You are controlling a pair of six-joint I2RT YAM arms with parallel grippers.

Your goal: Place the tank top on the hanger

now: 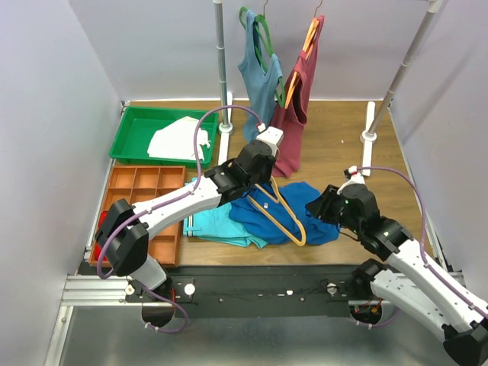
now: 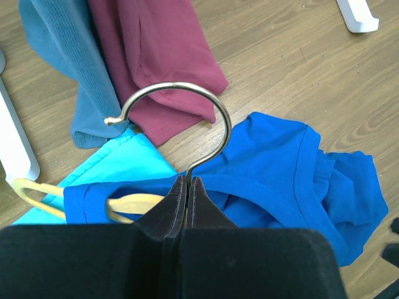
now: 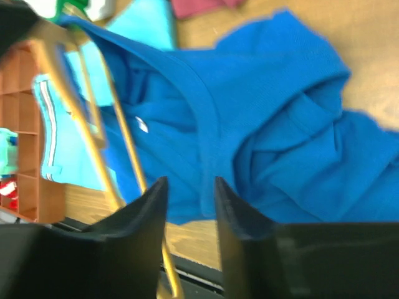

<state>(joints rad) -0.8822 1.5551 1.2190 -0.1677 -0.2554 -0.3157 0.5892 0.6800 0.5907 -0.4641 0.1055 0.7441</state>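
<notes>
left gripper pinches the hanger at its hook stem; right gripper (jaws narrowly apart) hovers just above the tank top.

text: none readable in any view
brands, numbers, signs: none readable
white tag: small patch on the tank top, ahead and left of the right gripper; too small and blurred to read
</notes>
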